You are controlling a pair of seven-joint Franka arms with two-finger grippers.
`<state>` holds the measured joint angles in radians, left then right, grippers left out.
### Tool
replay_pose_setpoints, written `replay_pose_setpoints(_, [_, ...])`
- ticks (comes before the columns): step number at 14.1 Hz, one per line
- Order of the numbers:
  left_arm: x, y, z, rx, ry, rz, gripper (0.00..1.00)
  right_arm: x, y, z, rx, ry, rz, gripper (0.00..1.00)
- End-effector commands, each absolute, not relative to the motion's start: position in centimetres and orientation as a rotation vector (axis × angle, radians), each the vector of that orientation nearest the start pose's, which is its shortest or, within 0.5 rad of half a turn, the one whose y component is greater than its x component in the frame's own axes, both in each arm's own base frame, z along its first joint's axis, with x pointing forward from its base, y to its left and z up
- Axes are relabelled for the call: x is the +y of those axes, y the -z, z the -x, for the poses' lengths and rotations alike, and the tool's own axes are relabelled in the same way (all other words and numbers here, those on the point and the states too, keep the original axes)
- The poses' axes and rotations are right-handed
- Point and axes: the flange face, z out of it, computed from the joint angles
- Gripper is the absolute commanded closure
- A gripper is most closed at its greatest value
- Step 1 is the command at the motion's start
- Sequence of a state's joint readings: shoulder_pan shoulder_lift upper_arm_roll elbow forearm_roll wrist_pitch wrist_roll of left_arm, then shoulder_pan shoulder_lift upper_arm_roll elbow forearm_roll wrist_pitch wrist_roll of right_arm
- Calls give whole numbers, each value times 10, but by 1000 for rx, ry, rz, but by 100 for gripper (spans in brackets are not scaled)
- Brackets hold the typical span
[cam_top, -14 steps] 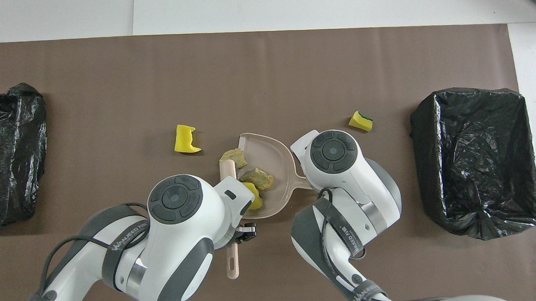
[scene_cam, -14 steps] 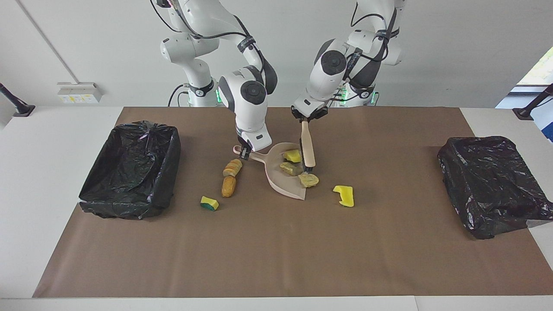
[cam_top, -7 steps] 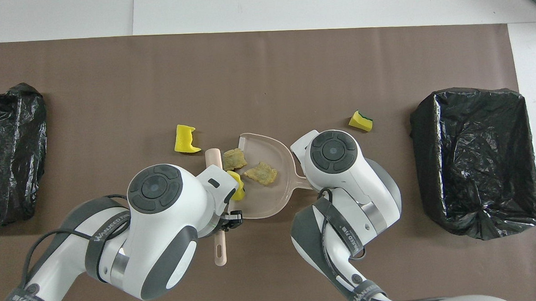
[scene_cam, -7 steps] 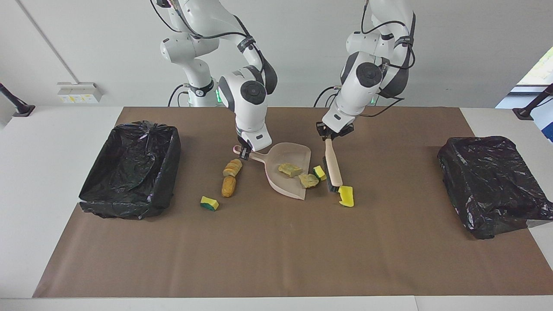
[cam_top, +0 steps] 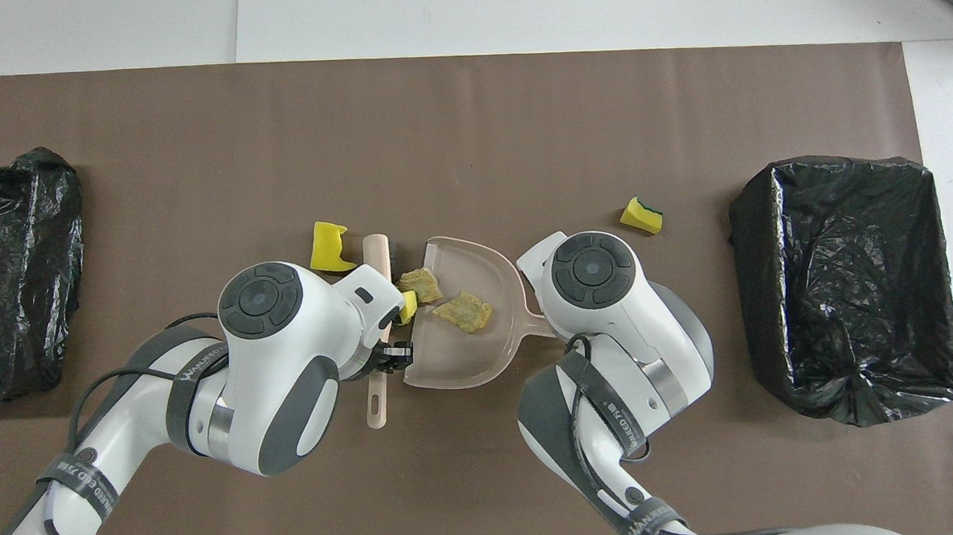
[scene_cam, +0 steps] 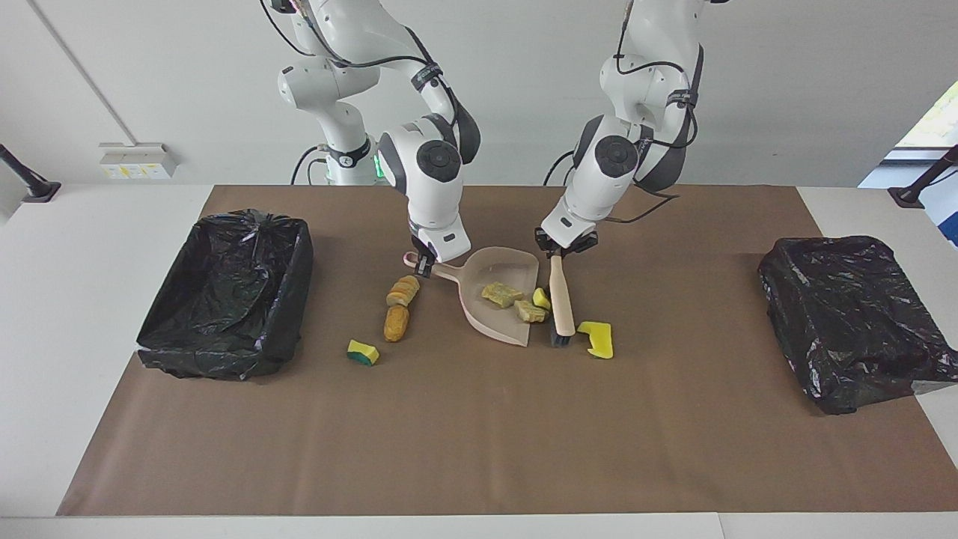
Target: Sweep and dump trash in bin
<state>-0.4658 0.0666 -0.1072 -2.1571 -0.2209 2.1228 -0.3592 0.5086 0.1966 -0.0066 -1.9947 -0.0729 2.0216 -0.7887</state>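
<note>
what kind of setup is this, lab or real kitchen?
Most likely a robotics lab bench: bare white wall, a table under brown paper, two black-bagged bins, and staged trash beside a dustpan and brush.

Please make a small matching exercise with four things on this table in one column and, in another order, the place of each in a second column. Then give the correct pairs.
Things:
1. hand brush
2. dustpan
3. green-backed sponge bit
4. two bread-like pieces

Places:
A. alone on the brown mat, toward the right arm's end
B. on the mat beside the dustpan's handle
C. handle held by the left tool, bristles down between the dustpan and a yellow sponge chunk
D. handle held by the right tool, two pale lumps in it

Pairs: 1-C, 2-D, 3-A, 4-B
</note>
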Motion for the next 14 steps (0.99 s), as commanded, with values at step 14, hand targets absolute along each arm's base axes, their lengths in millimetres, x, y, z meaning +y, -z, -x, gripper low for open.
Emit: replay_pose_setpoints(14, [-349,-447,-413,-116,-389,3446,100,266,-346,-502,-1961,-268,2502,100])
